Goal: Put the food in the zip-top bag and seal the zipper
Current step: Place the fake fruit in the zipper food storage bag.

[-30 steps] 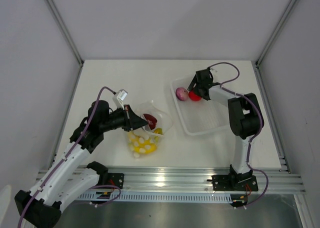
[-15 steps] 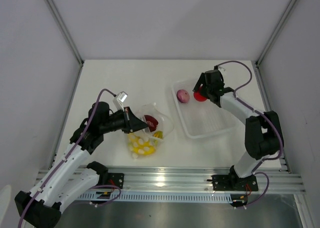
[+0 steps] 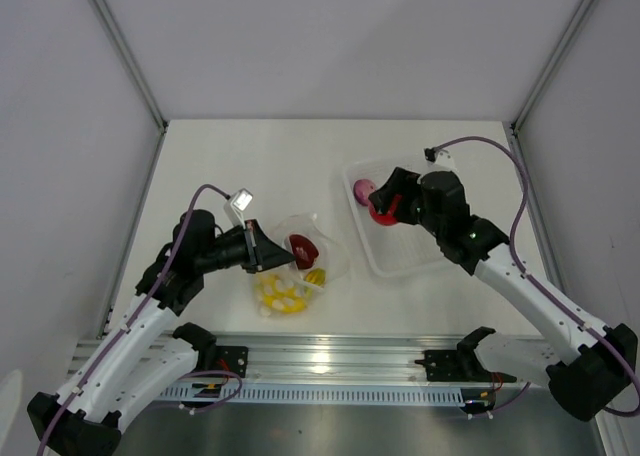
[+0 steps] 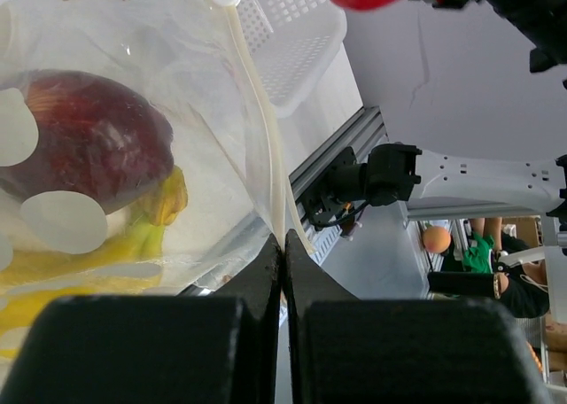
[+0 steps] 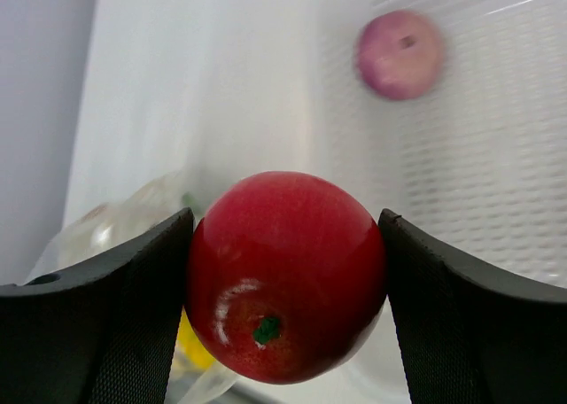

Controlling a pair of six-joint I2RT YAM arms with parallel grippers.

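1 red fruit, 1 onion

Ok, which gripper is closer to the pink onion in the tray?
Right. The right gripper, shut on the red fruit, sits just beside the onion over the tray; the left gripper is far off, pinching the bag by its edge.

Zip-top bag left of tray, onion in tray
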